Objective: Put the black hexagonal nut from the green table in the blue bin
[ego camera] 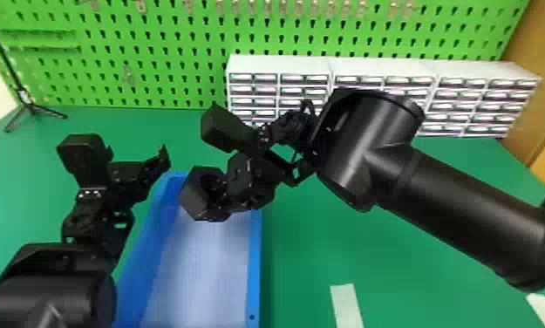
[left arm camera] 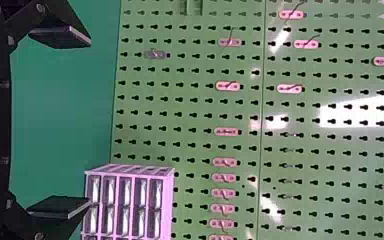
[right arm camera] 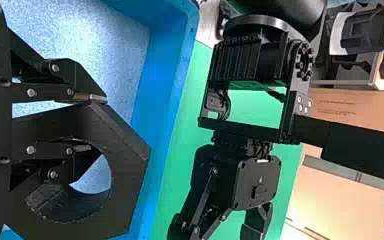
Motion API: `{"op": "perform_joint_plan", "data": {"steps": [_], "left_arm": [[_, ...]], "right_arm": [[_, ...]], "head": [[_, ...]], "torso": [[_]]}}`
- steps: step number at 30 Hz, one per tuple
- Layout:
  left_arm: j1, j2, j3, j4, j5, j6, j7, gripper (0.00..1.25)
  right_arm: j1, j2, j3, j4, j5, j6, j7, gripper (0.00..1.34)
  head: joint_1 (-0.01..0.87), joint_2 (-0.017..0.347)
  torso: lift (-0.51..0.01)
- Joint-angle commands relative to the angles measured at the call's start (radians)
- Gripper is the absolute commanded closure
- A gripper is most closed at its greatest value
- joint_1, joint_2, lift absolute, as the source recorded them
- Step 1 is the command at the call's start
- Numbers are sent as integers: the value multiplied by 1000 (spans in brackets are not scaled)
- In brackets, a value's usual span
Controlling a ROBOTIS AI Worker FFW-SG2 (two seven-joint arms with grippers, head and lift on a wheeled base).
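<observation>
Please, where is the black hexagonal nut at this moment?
In the head view, left of centre, the black hexagonal nut is held by the right gripper, over the far end of the blue rectangular bin.

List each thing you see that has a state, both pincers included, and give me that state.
Black hexagonal nut: gripped, held over the bin, not released yet.
Right pincer: closed on the nut's wall.
Left pincer: open, nothing between its fingers.
Blue bin: open-topped, upright on the table.
Small drawers: apparently shut.
Tripod: standing, legs spread.
</observation>
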Motion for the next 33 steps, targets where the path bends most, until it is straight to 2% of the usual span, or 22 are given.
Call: {"op": "perform_joint_plan", "data": {"steps": [1,3,6,17,20,33], "left_arm": [[-1,1,0,0,0,-1,-1,160],[-1,1,0,0,0,-1,0,160],[-1,1,0,0,0,-1,0,160],[-2,1,-2,0,0,-1,0,160],[-1,2,-2,0,0,1,0,160],[-1,2,-2,0,2,1,0,160]], "right_arm": [[1,-1,0,0,0,-6,0,903],[1,-1,0,0,2,-9,0,728],[3,-1,0,0,2,-14,0,567],[4,-3,-3,2,11,-17,-3,144],[6,-3,-3,2,11,-17,-3,105],[10,-3,-9,2,9,-20,-3,108]], "head": [[683,28],[683,28],[683,28],[683,28],[683,28],[683,28]], "torso": [[-96],[-96],[-96],[-96],[-96],[-96]]}}
